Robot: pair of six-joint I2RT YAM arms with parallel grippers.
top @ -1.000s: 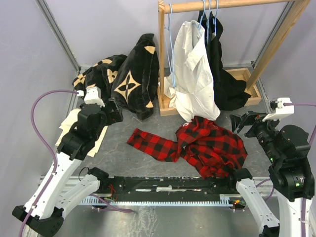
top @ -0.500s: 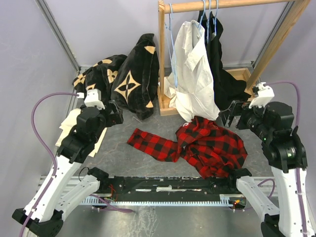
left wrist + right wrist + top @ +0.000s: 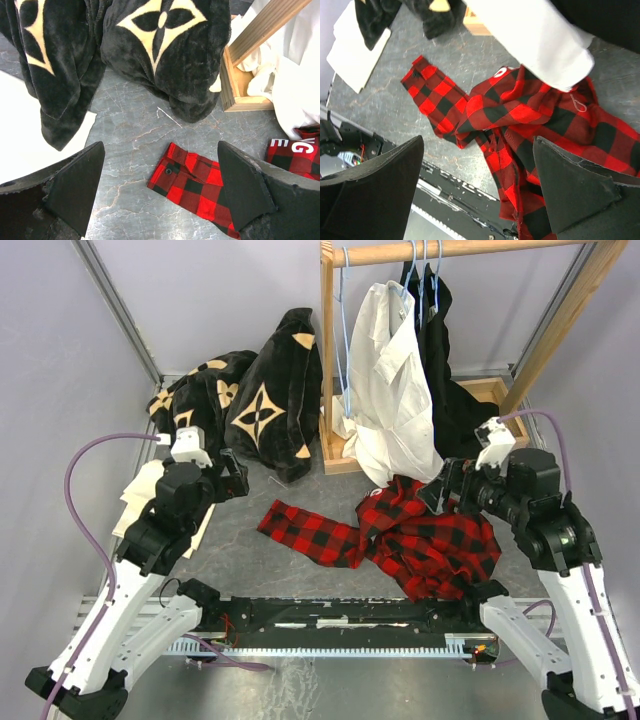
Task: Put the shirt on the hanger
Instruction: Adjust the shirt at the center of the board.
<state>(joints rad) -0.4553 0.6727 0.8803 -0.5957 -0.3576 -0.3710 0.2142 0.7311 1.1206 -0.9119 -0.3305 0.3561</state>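
The red-and-black plaid shirt lies crumpled on the grey table, one sleeve stretched out to the left. White lettering on it shows in the left wrist view. An empty light-blue wire hanger hangs on the left end of the wooden rail. My left gripper is open and empty, above and left of the sleeve cuff. My right gripper is open and empty, hovering over the shirt's upper right part. The hanger is out of both wrist views.
A black fabric with tan flower motifs is heaped at the back left. A white shirt and a black garment hang from the wooden rail, whose base frame sits on the table. White sheets lie at the left.
My right arm has swung in from the right edge toward the shirt and now hovers over it. My left gripper has shifted slightly down. The shirt has not moved.
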